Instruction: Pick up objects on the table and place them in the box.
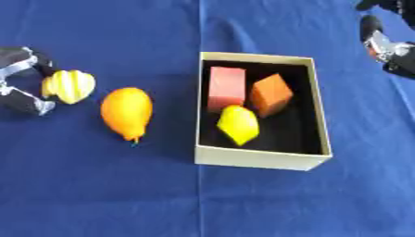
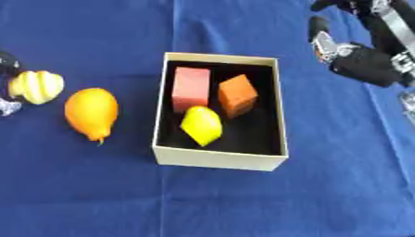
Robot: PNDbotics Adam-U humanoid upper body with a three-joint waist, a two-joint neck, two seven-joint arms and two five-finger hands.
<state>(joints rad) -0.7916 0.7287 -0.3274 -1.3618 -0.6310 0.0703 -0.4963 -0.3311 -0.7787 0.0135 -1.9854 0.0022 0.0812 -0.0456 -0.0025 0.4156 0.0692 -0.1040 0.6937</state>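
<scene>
A blue cloth covers the surface (image 1: pixel 97 194), seen from above. Near its middle sits an open cardboard box (image 1: pixel 261 158) with a dark interior. Three things already lie inside it: a pinkish-red block (image 1: pixel 226 88) toward the far left of the box, an orange-brown block (image 1: pixel 271 95) just beside it on the right, and a yellow lemon-shaped piece (image 1: pixel 238 125) in front of them, touching or nearly touching both. Two things are left outside, to the left of the box: an orange pear-shaped fruit (image 1: pixel 126 112) lying near the box's left wall, and farther toward the surface's left edge a pale yellow, ribbed fruit (image 1: pixel 70 86). So the task looks a little over half done. The left robot hand (image 1: pixel 22 85) is at the left edge, its fingers wide open just beside the ribbed fruit, not gripping it. The right robot hand (image 2: pixel 361 58) hangs near the far right corner, well apart from everything; I cannot tell how its fingers stand.
</scene>
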